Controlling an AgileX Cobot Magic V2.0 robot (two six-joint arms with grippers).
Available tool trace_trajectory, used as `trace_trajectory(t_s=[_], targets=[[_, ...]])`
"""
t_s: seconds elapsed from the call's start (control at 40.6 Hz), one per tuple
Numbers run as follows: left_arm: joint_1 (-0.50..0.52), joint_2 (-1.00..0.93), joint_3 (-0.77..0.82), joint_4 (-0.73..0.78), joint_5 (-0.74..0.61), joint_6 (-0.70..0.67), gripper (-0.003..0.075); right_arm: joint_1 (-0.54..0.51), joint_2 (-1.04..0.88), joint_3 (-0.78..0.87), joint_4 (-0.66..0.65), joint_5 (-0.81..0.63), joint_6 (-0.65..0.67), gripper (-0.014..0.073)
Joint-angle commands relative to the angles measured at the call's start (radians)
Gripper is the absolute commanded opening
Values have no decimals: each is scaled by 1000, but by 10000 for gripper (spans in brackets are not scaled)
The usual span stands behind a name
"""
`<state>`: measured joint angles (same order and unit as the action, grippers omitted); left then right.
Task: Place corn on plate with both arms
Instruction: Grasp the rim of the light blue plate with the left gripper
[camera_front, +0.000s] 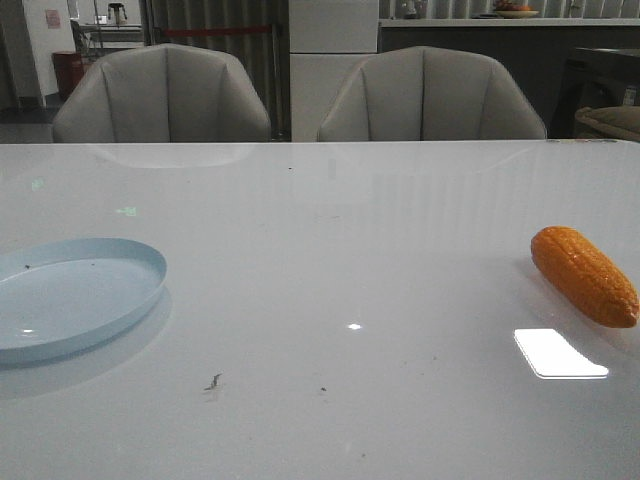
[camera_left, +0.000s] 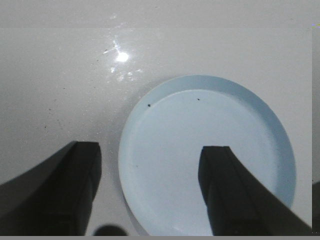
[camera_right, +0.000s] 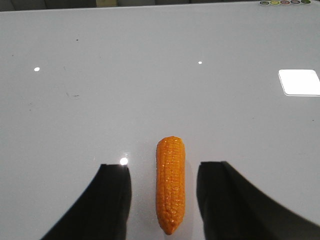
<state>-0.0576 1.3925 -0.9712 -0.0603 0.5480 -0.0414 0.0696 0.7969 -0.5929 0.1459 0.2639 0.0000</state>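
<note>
corn (camera_front: 583, 274) – lies on the white table (camera_front: 340, 300) at its right side, well apart from the plate | right gripper (camera_right: 162, 200) – spread wide, a finger either side of the cob, not touching | plate (camera_front: 75, 295) – at the table's left edge | left gripper (camera_left: 150, 190) – wide apart above the plate's rim, holding nothing

No legible text, label, brand, number or sign on anything in view.
</note>
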Motion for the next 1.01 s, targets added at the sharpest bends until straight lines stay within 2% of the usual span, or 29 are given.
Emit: trace_trajectory(t_s=[0.0, 0.222, 0.369, 0.517, 0.985], targets=[[33, 67, -81, -7, -38, -31, 469, 2, -3, -30, -1, -73, 0, 425], [70, 210, -133, -7, 0, -29, 467, 2, -3, -30, -1, -73, 0, 425], [70, 277, -138, -7, 37, -27, 438, 2, -3, -30, -1, -73, 0, 425], [70, 318, -138, -7, 61, -25, 417, 2, -3, -30, -1, -73, 0, 425], [70, 403, -138, -18, 68, -25, 417, 2, -3, -30, -1, -72, 0, 425]])
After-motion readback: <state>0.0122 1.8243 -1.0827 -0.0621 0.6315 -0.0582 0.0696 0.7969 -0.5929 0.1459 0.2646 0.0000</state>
